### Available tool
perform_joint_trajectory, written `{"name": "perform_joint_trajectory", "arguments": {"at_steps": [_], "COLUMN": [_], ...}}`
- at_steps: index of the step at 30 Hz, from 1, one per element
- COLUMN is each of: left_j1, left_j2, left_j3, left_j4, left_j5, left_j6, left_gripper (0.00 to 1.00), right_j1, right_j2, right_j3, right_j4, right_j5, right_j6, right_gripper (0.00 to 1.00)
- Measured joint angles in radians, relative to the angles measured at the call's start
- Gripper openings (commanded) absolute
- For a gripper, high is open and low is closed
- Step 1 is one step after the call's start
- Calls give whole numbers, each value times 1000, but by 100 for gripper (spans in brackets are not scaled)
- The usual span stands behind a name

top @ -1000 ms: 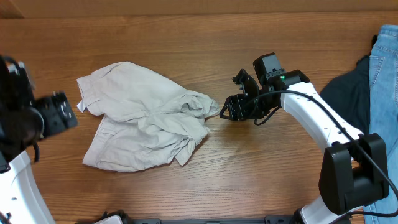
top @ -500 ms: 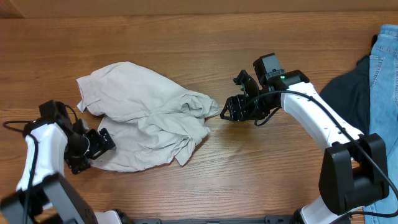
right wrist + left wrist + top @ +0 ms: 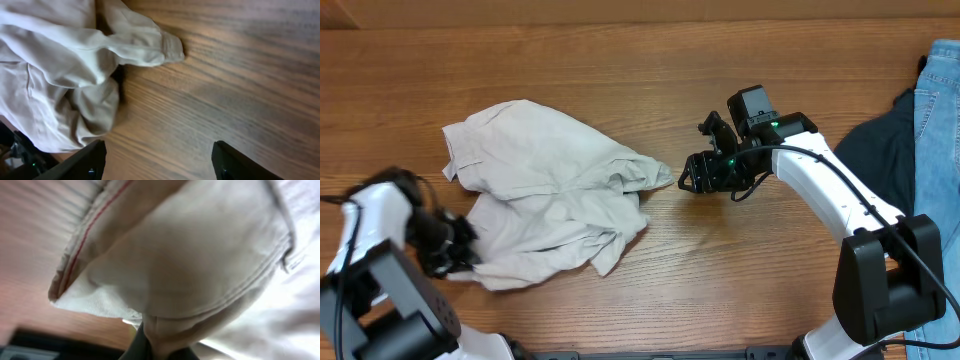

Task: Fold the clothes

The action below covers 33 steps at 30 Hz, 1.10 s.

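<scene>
Cream shorts (image 3: 545, 190) lie crumpled between the grippers. Left gripper (image 3: 450, 246) has now pinched their hem (cloth bunched in its jaws) and tugged it outward, starting the flattening; right gripper (image 3: 686, 182) hangs spread, cloth just ahead.

place: robot test bench; signs: wood-grain table (image 3: 620, 60); left arm (image 3: 368, 218); right arm (image 3: 825, 188); jeans (image 3: 938, 130) heaped aside

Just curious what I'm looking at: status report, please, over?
Left jaws shut on crumpled beige cotton shorts, lower-left edge. Right jaws open, empty, above wooden table beside shorts. Nothing blocking.
</scene>
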Motion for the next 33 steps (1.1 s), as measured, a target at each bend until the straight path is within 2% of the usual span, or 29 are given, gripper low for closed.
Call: {"name": "perform_joint_trajectory", "arguments": {"at_steps": [5,12,16,19,22,26,28,29,30,31,33], "left_j1": [132,154,154,154,154,154,154,154,154,154,154], "left_j2": [-152,-233,-233,-233,-234,-234,-234,-234,-234,-234,-234], "left_j3": [240,372,448,535,592,631,642,645,652,658,668], "left_j4": [-134,-174,-177,-185,-211,-231,-234,-233,-234,-235,-237], "left_j5": [55,201,312,383,411,435,475,486,498,508,525], "left_j6": [30,64,64,64,64,65,68,69,72,74,81], "left_gripper": [4,4,4,4,4,4,4,4,4,4,4], "right_j1": [51,340,552,669,718,719,713,713,712,712,713], "right_j2": [0,0,0,2,21,80,128,145,165,182,199], "right_j3": [0,0,0,0,0,-1,-3,-2,-2,-2,-2], "right_j4": [-40,-21,71,165,272,396,504,544,590,612,623], "right_j5": [-6,-23,-6,70,162,249,280,283,286,282,265], "right_j6": [17,-54,-89,-63,-6,87,121,132,158,174,191], "right_gripper": [73,77,86,87,84,76,75,70,47,8,4]}}
